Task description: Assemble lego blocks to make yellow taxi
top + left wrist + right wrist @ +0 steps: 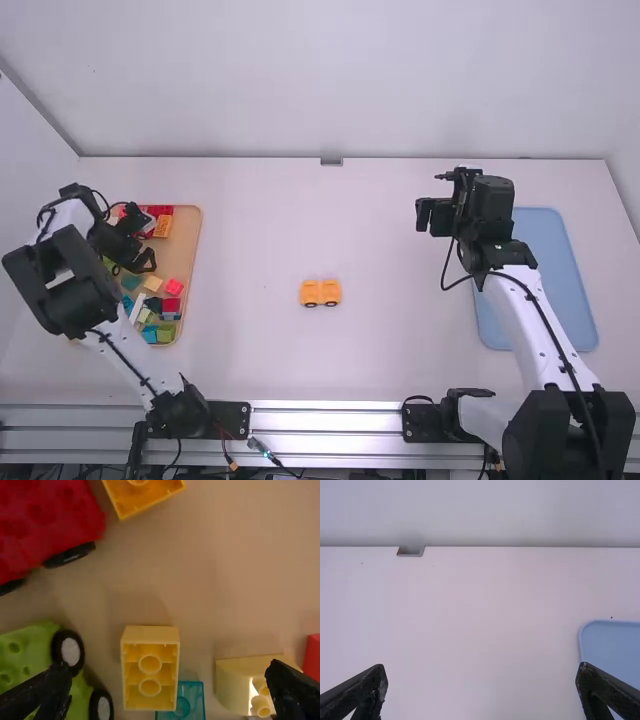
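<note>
My left gripper (140, 262) is over the wooden tray of blocks at the left. In the left wrist view that gripper (167, 690) stands open, with a yellow block (150, 667) lying upside down between its fingertips and a pale yellow block (245, 685) by one finger. Toward the middle of the table sits an orange-yellow wheeled piece (320, 292). My right gripper (434, 216) is held above the table at the right; in the right wrist view this gripper (481, 680) is open around nothing.
The wooden tray (190, 255) holds several coloured blocks, among them a red wheeled base (45, 525), a green wheeled base (30, 650) and a teal block (192, 700). A blue tray (555, 270) lies beneath the right arm's side.
</note>
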`<state>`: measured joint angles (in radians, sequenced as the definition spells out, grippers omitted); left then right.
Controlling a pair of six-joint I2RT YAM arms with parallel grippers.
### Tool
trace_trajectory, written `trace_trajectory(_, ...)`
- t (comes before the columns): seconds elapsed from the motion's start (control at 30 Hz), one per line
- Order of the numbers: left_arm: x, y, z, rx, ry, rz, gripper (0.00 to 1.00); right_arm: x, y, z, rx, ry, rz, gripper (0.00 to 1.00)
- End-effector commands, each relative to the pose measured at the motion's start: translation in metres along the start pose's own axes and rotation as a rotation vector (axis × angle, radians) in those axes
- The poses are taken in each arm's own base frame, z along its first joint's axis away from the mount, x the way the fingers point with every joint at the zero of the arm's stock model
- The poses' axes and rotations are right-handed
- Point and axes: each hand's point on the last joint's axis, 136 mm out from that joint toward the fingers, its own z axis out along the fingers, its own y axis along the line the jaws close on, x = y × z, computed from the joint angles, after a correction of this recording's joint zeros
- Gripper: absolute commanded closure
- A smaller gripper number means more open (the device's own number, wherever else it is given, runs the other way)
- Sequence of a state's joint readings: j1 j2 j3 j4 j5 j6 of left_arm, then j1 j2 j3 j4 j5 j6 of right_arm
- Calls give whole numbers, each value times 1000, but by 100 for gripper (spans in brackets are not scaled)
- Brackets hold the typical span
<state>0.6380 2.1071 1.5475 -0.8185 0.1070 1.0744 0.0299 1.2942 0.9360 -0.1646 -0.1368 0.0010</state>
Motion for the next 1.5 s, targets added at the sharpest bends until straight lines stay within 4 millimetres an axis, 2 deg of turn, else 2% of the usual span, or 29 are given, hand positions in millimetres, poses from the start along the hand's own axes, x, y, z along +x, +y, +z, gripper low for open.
trace_trajectory(0.0,12,-2,14,31,43,2,5,-11,2,-1,-8,-20,-3,1)
trace_trajectory(0.17,13,-3,21,43,48,-27,18,-12,3,-1,-9,-26,-5,1)
trace_trajectory(0.2,18,1,20,30,61,-37,25,-13,3,-1,-9,-26,-5,1)
trace_trajectory(0.27,19,3,20,18,72,-56,31,-13,2,-1,-8,-26,-4,1)
trace_trajectory(0.57,27,3,20,16,99,-92,42,-13,2,-1,-8,-28,-5,1)
trace_trajectory(0.73,30,5,19,13,103,-98,45,-13,2,-1,-7,-28,-4,1)
trace_trajectory(0.83,30,5,19,13,103,-100,52,-13,2,-1,-8,-27,-4,1)
trace_trajectory(0.87,29,5,19,13,104,-97,57,-13,3,-1,-8,-28,-5,1)
trace_trajectory(1.03,27,5,20,12,91,-97,64,-13,3,-1,-8,-28,-5,1)
trace_trajectory(1.1,28,6,19,12,91,-99,73,-14,2,-1,-8,-31,-5,1)
trace_trajectory(1.47,23,12,20,-16,76,-146,80,-12,2,-1,-8,-26,-4,1)
